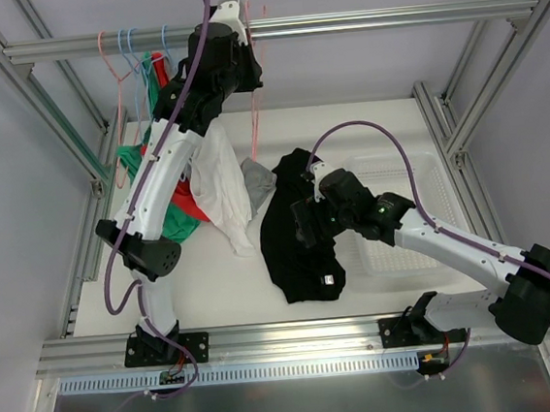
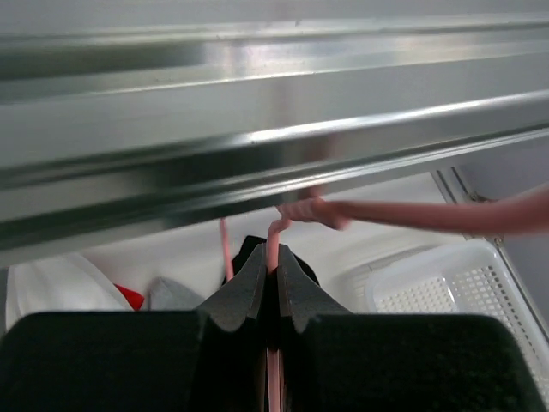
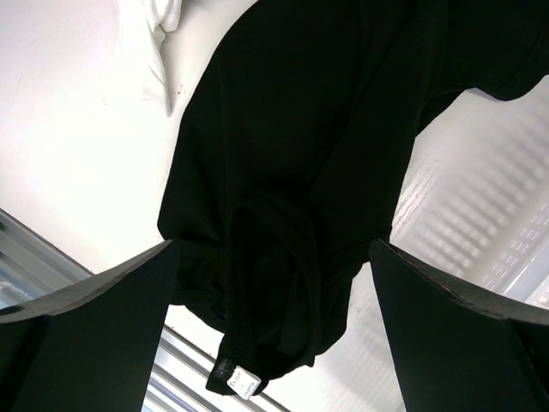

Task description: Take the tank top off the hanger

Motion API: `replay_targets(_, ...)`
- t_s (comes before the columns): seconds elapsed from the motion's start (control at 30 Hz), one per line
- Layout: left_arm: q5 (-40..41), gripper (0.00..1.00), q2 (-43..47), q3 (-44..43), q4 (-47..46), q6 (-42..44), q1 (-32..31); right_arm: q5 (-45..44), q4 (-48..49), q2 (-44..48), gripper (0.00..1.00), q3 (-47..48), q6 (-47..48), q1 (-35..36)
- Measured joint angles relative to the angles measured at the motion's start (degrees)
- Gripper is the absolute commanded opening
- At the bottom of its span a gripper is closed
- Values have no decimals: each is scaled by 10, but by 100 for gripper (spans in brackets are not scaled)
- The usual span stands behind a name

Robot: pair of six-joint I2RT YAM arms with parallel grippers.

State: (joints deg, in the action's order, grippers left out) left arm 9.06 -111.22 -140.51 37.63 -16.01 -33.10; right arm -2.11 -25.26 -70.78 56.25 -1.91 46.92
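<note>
Black tank top [image 3: 309, 112] appears off hanger, lying on surface [image 3: 77, 129] directly beneath right end effector [image 3: 273, 245], which is spread wide and empty. Left end effector [image 2: 270, 266] pinches pink hanger [image 2: 386, 213] just under rail [image 2: 257, 86]. Removal looks done; little left.

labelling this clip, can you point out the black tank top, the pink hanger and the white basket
black tank top [image 1: 281, 249], top external view, middle of the fabric
pink hanger [image 2: 412, 215], left wrist view, its long side arm
white basket [image 2: 446, 287], left wrist view, bare mesh floor
</note>
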Motion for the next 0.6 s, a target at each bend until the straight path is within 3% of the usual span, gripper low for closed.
replay_targets(0.2, -22, 0, -30, 13, 5, -2, 5, 0, 2, 0, 99, 0, 0, -2)
replay_targets(0.3, -28, 20, -21, 41, -9, -3, 5, 0, 2, 0, 99, 0, 2, -5)
replay_targets(0.4, -29, 51, 10, 82, -13, -6, 5, -1, 2, -15, 100, 5, 12, -15)
replay_targets(0.5, -25, 70, 52, 128, -10, -10, 3, 0, 0, -71, 99, 36, 23, -38)
replay_targets(0.57, -19, 99, 86, 158, -10, -9, 0, -5, -2, -134, 99, 74, 29, -53)
replay_targets(0.6, -14, 99, 108, 177, -9, -12, -2, -7, 0, -152, 99, 83, 31, -59)
